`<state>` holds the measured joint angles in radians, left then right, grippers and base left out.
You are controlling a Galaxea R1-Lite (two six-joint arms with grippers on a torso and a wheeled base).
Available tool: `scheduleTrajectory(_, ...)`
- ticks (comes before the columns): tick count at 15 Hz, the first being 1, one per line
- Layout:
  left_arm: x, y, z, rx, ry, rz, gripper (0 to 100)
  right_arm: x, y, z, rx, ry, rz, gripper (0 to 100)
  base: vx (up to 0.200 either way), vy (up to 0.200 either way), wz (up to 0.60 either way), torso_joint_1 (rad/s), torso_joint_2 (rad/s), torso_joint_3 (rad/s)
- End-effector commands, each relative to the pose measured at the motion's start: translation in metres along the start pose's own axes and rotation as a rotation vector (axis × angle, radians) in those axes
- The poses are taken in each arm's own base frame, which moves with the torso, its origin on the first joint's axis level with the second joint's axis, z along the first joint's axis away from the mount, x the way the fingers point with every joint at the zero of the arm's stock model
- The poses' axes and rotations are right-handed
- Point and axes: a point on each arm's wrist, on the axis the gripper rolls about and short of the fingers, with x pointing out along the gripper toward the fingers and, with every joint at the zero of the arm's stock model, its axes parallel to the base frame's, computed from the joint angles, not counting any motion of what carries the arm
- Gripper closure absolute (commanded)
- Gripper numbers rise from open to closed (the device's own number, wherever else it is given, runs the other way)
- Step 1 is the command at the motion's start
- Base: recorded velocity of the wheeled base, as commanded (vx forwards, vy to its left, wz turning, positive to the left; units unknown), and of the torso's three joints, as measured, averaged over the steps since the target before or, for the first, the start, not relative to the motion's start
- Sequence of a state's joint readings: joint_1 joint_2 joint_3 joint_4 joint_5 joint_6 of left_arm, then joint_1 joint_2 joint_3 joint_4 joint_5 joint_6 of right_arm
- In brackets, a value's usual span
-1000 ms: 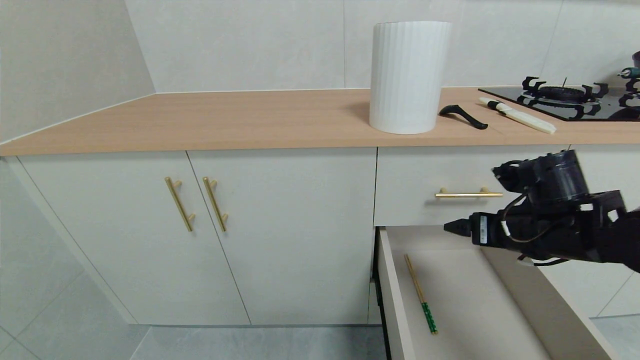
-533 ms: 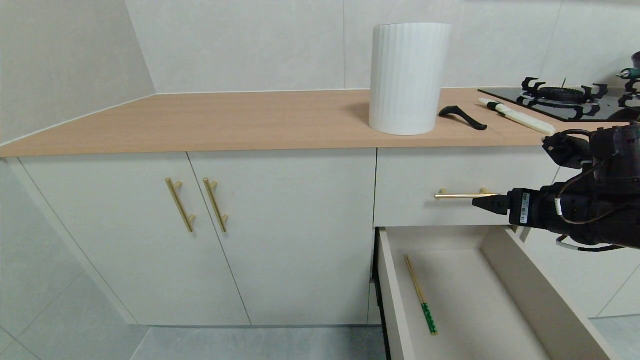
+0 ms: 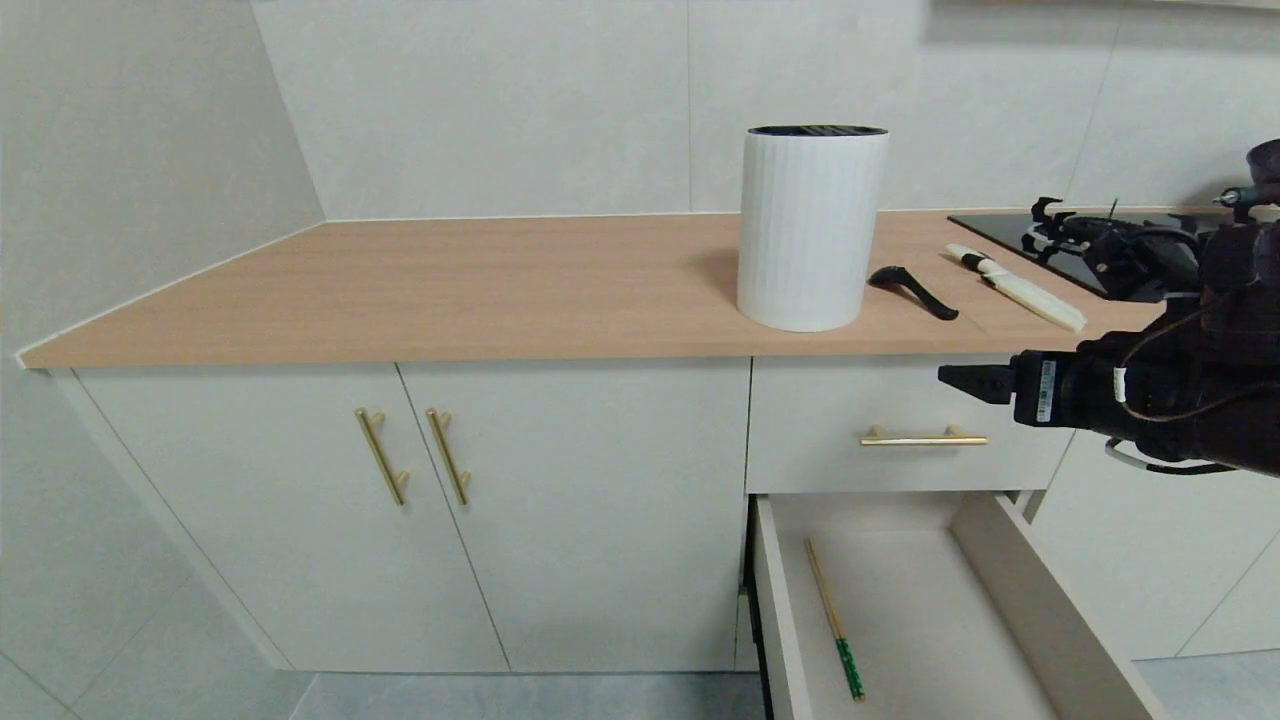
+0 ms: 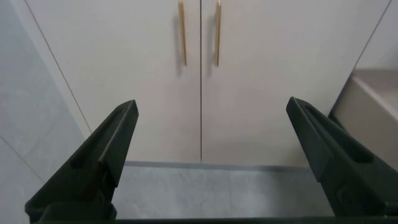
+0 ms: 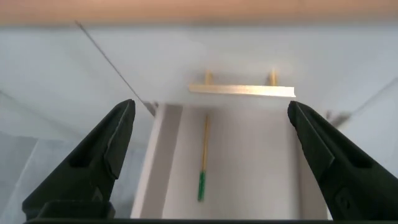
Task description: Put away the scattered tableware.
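Kitchen run, wood countertop over pale cabinets, tiled wall behind.

- left gripper: fingers spread wide, nothing between them. Faces the double cabinet doors, down near the floor.
- white ribbed canister: upright on the counter, above the right gripper and to its left.
- open drawer: below the right gripper. One pair of chopsticks lies in it, close to the wall on the gripper's left.
- black-handled utensil and cream knife: flat on the counter, above and just beyond the gripper. The knife is nearer the hob.
- right gripper: fingers wide apart, empty. It hangs in front of the shut upper drawer, just above its gold handle and below the counter edge.

Risks, my read:
- From under the counter lip, a straight lift toward the knife could clip the edge.
- Knife is slim and flat. An off-centre pinch likely skates it toward the hob.
- Drawer sticks out under the arm. A low carry could hit its wall.

Orientation:
- chopsticks: long axis front-to-back, green end toward the drawer front.
- knife: diagonal, dark-banded end toward the back wall, other end toward the counter edge.
- utensil: diagonal too, curved head toward the canister.
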<state>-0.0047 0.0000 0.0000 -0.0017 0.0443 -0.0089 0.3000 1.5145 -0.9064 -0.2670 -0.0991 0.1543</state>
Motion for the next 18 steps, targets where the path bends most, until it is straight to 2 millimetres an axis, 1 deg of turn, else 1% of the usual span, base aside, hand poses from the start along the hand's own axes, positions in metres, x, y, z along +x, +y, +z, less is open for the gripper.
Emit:
scheduleTrajectory(1,0.000,0.000,0.000,0.001,-0.001,0.000,0,0.012,-0.002,0.002,-0.028,0.003,0.001,0,0.000,0.000,0.00,0.178,-0.48,-0.305)
scheduleTrajectory(2,0.000,0.000,0.000,0.000,-0.001,0.000,0,0.012,-0.002,0.002,-0.030,0.003,0.001,0,0.000,0.000,0.00,0.173,-0.48,-0.290)
scheduleTrajectory(4,0.000,0.000,0.000,0.000,-0.001,0.000,0,0.020,-0.005,0.009,-0.058,-0.010,0.020,0,0.000,0.000,0.00,0.185,-0.48,-0.288)
scheduleTrajectory(6,0.000,0.000,0.000,0.000,-0.001,0.000,0,0.036,-0.014,0.018,-0.065,-0.018,0.029,0,0.000,0.000,0.00,0.198,-0.49,-0.281)
scheduleTrajectory(7,0.000,0.000,0.000,0.000,-0.001,0.000,0,0.040,-0.018,0.021,-0.074,-0.021,0.033,0,0.000,0.000,0.00,0.154,-0.38,-0.212)
scheduleTrajectory(9,0.000,0.000,0.000,0.000,-0.001,0.000,0,0.061,-0.039,0.040,-0.091,-0.059,0.085,0,0.000,0.000,0.00,0.071,-0.16,-0.095)
scheduleTrajectory(10,0.000,0.000,0.000,0.000,-0.001,0.000,0,0.070,-0.046,0.046,-0.105,-0.071,0.089,0,0.000,0.000,0.00,0.027,-0.07,-0.032)
scheduleTrajectory(11,0.000,0.000,0.000,0.000,-0.001,0.000,0,0.087,-0.052,0.050,-0.125,-0.072,0.097,0,0.000,0.000,0.00,0.000,0.00,0.000)
scheduleTrajectory(12,0.000,0.000,0.000,0.000,-0.001,0.000,0,0.099,-0.054,0.048,-0.143,-0.064,0.099,0,0.000,0.000,0.00,0.000,0.00,0.000)
scheduleTrajectory(14,0.000,0.000,0.000,0.001,-0.001,0.000,0,0.118,-0.057,0.035,-0.172,-0.020,0.106,0,0.000,0.000,0.00,0.000,0.00,0.000)
scheduleTrajectory(15,0.000,0.000,0.000,0.000,-0.001,0.000,0,0.132,-0.059,0.028,-0.172,-0.002,0.112,0,0.000,0.000,0.00,0.000,0.00,0.000)
scheduleTrajectory(17,0.000,0.000,0.000,0.000,-0.001,0.000,0,0.143,-0.063,0.024,-0.164,0.007,0.114,0,0.000,0.000,0.00,0.000,0.00,0.000)
scheduleTrajectory(18,0.000,0.000,0.000,0.000,-0.001,0.000,0,0.153,-0.066,0.018,-0.160,0.023,0.111,0,0.000,0.000,0.00,0.000,0.00,0.000)
